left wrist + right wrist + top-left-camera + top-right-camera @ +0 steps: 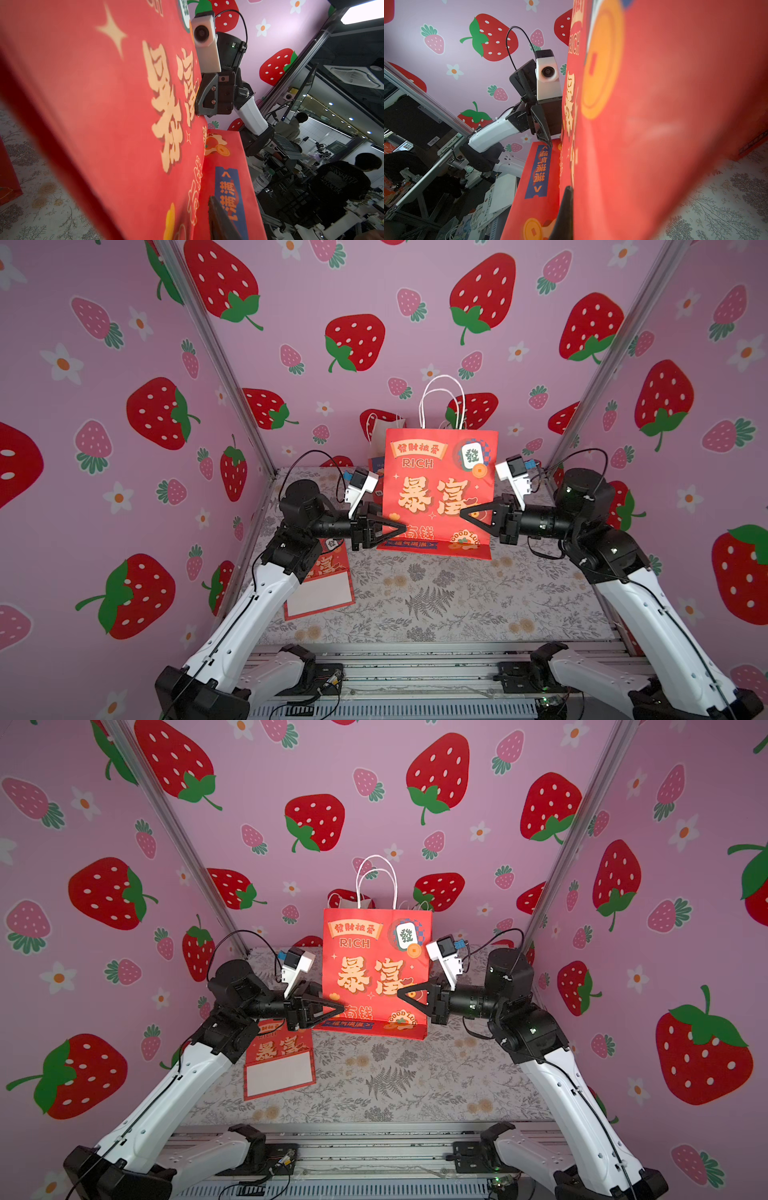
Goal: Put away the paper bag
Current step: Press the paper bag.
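walls (374,290) – pink, strawberry-and-flower print | bench (436,605) – grey floral cloth | corner posts (216,352) – metal | beyond: lit room with ceiling lights (361,12)

Light was even and soft in both top views, edges bowed by wide lenses. Beside each end effector, the red printed paper bag (87,108) blurred close-up; a ceiling panel glared.

Both white-and-black arms reach inward from opposite sides, forearms level, wrists facing each other. The left black hand (399,529) stands with jaws slightly parted; the right black hand (465,513) has jaws closed together.
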You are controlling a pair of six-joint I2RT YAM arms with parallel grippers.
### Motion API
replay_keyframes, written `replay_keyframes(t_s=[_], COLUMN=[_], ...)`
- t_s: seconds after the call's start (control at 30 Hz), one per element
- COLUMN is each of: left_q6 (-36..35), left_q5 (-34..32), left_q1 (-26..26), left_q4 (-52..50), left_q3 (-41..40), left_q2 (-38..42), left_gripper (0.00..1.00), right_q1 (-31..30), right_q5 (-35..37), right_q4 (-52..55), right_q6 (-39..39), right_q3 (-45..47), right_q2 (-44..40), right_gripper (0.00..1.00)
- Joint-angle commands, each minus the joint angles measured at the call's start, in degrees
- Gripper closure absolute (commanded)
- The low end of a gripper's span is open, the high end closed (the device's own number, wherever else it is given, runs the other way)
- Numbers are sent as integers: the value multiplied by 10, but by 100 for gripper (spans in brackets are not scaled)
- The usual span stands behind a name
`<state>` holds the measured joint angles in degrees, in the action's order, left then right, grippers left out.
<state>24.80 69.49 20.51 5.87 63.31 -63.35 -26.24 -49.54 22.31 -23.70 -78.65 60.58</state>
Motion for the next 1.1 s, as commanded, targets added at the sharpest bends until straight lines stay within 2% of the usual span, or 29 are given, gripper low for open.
replay_keyframes(t_s=[0.0, 0.13, 0.23, 0.47, 0.57, 0.7, 0.77, 0.8, 0.9, 1.0, 1.07], left_q6=[-12, -11, -7, -1, -4, -22, -35, -43, -41, -71, -83], left_q5=[16, 6, 2, 0, 5, 12, -3, -14, -42, -134, -183], left_q1=[2, 2, 2, 4, 7, 14, 13, 13, 13, 11, 11], left_q4=[-3, -4, -3, 4, 1, -21, -47, -58, -64, -135, -162], left_q3=[3, 6, 8, 9, 9, 16, 24, 27, 32, 58, 65], left_q2=[8, 9, 10, 4, -1, -9, -7, -5, -1, 7, 13], left_gripper=[76, 92, 99, 100, 100, 100, 100, 99, 74, 56, 46], right_q1=[4, 4, 3, 0, 1, 0, 0, 0, 0, 0, 0], right_q5=[-11, -43, -50, -33, -12, -3, -2, -1, 9, 28, 44], right_q4=[-41, -43, -41, -69, -79, -109, -123, -126, -125, -114, -110], right_q6=[-14, -14, -11, -26, -29, -49, -58, -61, -61, -57, -53], right_q3=[6, 5, 4, 2, -7, -6, 0, 4, 10, 14, 19], right_q2=[-2, 7, 13, 18, 21, 27, 29, 29, 25, 20, 13], right_gripper=[100, 100, 92, 69, 64, 65, 75, 80, 91, 99, 100])
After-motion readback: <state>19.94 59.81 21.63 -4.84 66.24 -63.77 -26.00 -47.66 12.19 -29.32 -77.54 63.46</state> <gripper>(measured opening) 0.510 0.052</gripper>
